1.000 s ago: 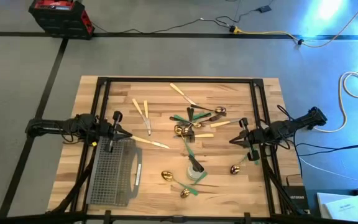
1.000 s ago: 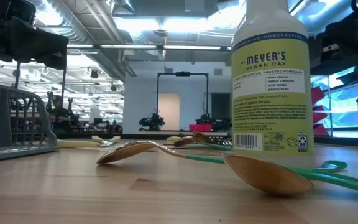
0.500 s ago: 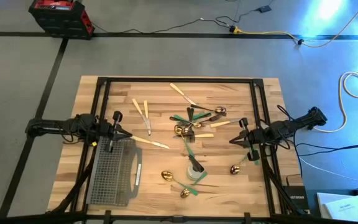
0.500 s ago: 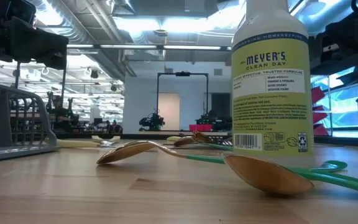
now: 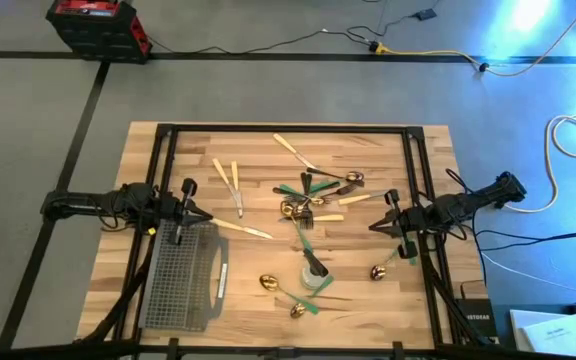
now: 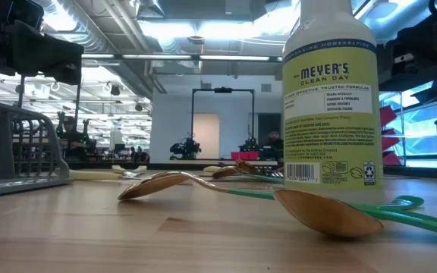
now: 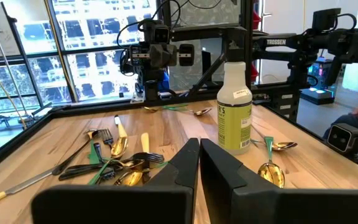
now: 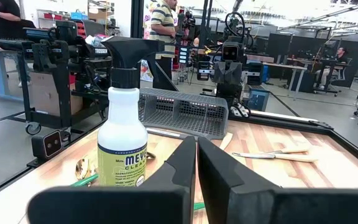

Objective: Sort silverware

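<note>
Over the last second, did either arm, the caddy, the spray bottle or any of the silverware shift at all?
No visible change. Both arms stay parked at the table's sides, the left gripper and right gripper shut and empty. The silverware lies scattered as before, the wire-mesh caddy sits by the left arm, and the spray bottle stands in place.

A wooden table (image 5: 258,150) with a dark frame carried everything. A grey mesh caddy (image 5: 180,287) lay at its lower left, a spray bottle (image 5: 314,266) stood below centre, and the silverware (image 5: 313,197) lay scattered: a tangled heap at the centre, cream-handled pieces (image 5: 230,186) to its left, and gold spoons (image 5: 268,283) with green handles beside the bottle at the lower middle.
</note>
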Robot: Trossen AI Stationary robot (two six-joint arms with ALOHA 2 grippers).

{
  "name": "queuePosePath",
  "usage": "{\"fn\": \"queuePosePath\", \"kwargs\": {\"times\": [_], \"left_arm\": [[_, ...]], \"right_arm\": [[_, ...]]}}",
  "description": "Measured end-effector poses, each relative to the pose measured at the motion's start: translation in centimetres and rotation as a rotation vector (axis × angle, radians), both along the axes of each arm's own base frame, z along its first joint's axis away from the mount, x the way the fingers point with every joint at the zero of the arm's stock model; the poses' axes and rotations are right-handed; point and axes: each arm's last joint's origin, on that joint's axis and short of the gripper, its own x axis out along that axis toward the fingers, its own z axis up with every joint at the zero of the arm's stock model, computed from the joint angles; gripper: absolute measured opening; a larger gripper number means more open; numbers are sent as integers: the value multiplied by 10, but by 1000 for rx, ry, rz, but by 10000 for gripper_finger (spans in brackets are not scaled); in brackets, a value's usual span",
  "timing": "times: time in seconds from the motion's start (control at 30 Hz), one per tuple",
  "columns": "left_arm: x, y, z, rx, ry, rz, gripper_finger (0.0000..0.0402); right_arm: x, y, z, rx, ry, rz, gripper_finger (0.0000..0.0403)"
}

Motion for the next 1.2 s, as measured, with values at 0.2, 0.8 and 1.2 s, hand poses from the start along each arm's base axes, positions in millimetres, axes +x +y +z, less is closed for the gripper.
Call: {"fn": "queuePosePath", "kwargs": {"times": [0.2, 0.8, 1.2], "left_arm": [[0, 0, 0, 0, 0, 0, 0], [0, 0, 0, 0, 0, 0, 0], [0, 3, 0, 346, -33, 87, 0]], "right_arm": [[0, 0, 0, 0, 0, 0, 0], [0, 0, 0, 0, 0, 0, 0], [0, 0, 0, 0, 0, 0, 0]]}}
